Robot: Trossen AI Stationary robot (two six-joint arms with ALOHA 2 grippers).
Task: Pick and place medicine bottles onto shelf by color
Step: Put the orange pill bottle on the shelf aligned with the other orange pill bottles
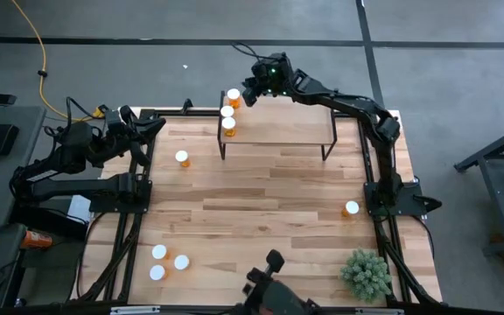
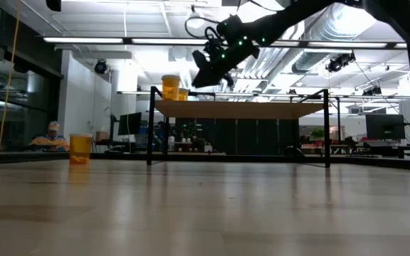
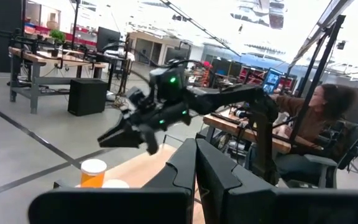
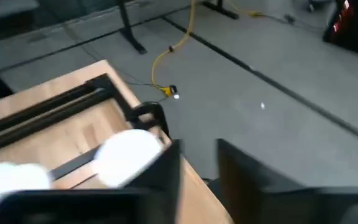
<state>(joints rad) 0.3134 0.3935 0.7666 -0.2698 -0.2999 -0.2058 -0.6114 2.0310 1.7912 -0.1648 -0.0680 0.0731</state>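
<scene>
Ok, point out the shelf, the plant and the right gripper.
shelf (image 1: 278,131), high view, bare middle of its board.
plant (image 1: 366,274), high view, middle of the leaves.
right gripper (image 1: 246,94), high view, between its fingertips.

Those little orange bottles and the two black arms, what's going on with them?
The robot is putting bottles on the shelf. Three white-capped bottles already stand in a row at the shelf's left end. The right gripper hovers just beside them, at the shelf's far corner, holding nothing that can be seen. The left gripper waits, shut, at the table's left edge. More bottles stand on the table: one near the shelf, one on the right, and three at the near left, with a small plant at the near right.
</scene>
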